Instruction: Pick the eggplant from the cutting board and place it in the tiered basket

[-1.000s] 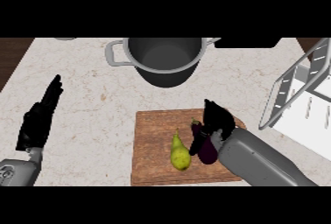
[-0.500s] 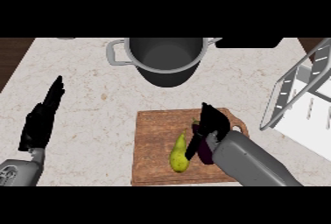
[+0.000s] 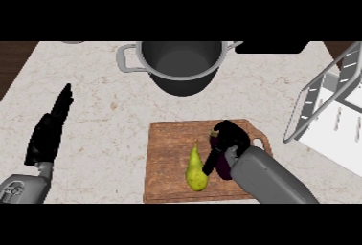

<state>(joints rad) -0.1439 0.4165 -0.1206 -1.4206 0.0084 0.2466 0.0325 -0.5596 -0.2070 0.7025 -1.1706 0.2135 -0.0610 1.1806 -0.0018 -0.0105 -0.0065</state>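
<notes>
The eggplant (image 3: 220,162) lies on the cutting board (image 3: 166,143), toward the board's right side, and we see only a dark purple strip of it because the right robot hand (image 3: 231,139) sits over it. That hand's fingers curl down around the eggplant, the thumb on its left flank, so we read it as gripping the eggplant. Just left of it on the same board lies a yellow-green pear (image 3: 195,168), its narrow end pointing away from us. Our left robot hand (image 3: 50,134) rests over the pale speckled worktop (image 3: 106,105) at the left, fingers straight and holding nothing. Beyond the board stands a grey pot (image 3: 182,60) with side handles. The tiered basket (image 3: 322,103), a tilted wire frame, stands at the right edge, well apart from the board
</notes>
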